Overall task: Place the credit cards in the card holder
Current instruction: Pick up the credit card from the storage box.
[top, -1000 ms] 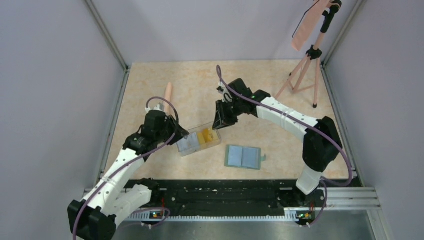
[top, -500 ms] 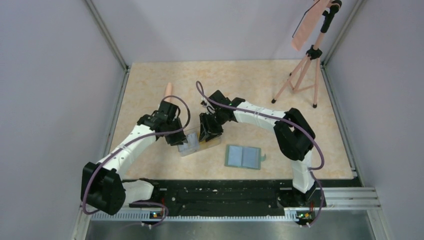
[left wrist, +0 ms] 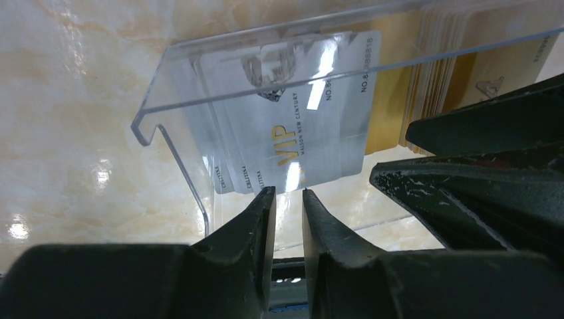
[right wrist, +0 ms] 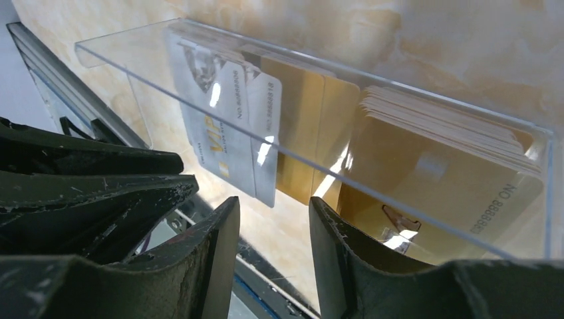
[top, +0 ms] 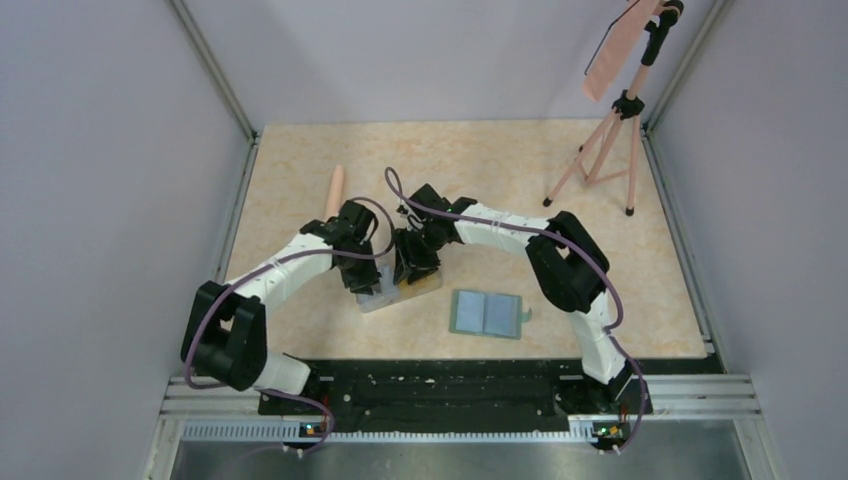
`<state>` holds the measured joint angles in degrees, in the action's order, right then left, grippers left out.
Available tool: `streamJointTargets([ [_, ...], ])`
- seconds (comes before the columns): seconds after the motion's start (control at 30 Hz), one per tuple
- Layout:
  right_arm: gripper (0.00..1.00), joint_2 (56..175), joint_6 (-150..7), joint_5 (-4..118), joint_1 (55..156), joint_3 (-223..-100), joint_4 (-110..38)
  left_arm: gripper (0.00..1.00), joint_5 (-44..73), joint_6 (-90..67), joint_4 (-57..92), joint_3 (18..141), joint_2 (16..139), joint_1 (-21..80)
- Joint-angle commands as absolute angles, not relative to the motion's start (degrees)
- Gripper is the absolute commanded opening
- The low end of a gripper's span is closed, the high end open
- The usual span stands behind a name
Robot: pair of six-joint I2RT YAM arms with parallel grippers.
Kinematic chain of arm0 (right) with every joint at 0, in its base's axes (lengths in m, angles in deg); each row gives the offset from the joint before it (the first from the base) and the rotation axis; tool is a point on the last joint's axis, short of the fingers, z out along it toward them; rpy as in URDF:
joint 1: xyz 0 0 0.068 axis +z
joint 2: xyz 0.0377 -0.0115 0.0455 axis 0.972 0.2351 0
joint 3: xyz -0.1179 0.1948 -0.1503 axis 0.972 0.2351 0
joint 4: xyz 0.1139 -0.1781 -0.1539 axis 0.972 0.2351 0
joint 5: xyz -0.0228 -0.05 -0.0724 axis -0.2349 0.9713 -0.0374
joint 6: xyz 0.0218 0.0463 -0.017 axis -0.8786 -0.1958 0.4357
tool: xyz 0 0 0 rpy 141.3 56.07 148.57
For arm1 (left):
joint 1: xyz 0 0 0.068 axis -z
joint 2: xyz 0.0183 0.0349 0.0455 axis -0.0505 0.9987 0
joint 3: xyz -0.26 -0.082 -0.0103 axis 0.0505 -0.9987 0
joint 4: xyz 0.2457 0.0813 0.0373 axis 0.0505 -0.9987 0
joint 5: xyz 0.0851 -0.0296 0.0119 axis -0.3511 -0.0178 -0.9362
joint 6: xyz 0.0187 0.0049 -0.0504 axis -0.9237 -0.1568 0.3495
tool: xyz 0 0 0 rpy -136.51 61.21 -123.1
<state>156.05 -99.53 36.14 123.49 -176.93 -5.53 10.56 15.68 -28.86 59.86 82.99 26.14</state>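
Our left hand (left wrist: 287, 199) was barely open and our right hand (right wrist: 273, 219) wider, both empty at the box (top: 378, 298). The cards (left wrist: 292, 133) stood inside it; the holder (top: 486, 314) lay open just beside it on the worktop (top: 500, 170)

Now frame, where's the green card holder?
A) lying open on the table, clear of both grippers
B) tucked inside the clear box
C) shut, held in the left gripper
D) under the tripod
A: the card holder lies open on the table, right of the clear box, where the left gripper and right gripper are.
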Motion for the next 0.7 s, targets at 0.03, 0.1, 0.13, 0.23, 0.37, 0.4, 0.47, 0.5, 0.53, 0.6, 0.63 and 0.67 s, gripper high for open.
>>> streamJointTargets([
  [0.03,0.44,157.5,-100.2,36.7,124.1,-179.8,-6.0,0.27,7.5,15.1,-26.9,62.8,86.0,26.4],
  [0.1,0.44,158.1,-100.6,36.5,124.2,-179.8,-6.3,0.26,7.1,15.3,-26.3,63.1,87.3,26.5],
  [0.13,0.44,158.4,-100.9,36.4,124.2,-179.9,-6.5,0.25,7.0,15.3,-26.3,63.3,87.9,26.6],
  [0.23,0.44,159.1,-101.7,36.2,124.1,-180.0,-6.9,0.24,5.4,15.1,-26.7,63.9,89.6,26.9],
  [0.37,0.43,160.4,-102.7,36.0,124.2,-180.4,-7.0,0.19,4.5,14.9,-26.9,63.4,91.4,27.2],
  [0.4,0.42,160.6,-103.0,35.8,124.2,-180.4,-7.1,0.17,4.5,15.0,-26.9,63.3,91.7,27.3],
  [0.47,0.41,161.2,-103.5,35.2,124.2,-180.3,-7.6,0.16,4.5,15.1,-26.9,62.7,92.1,27.5],
  [0.5,0.40,161.4,-103.7,35.1,124.2,-180.3,-7.7,0.15,4.5,15.2,-26.7,62.5,92.2,27.6],
  [0.53,0.40,161.7,-103.8,35.0,124.2,-180.3,-7.8,0.14,4.6,15.3,-26.6,62.2,92.2,27.7],
  [0.6,0.39,162.2,-104.0,34.8,124.1,-180.3,-7.9,0.13,4.7,15.5,-26.3,61.9,92.2,27.8],
  [0.63,0.37,162.4,-104.2,34.7,124.1,-180.3,-8.1,0.13,4.7,15.5,-26.4,61.9,92.2,27.9],
  [0.67,0.36,162.7,-104.4,34.4,124.2,-180.2,-8.3,0.12,4.7,15.5,-26.4,61.8,92.3,28.0],
])
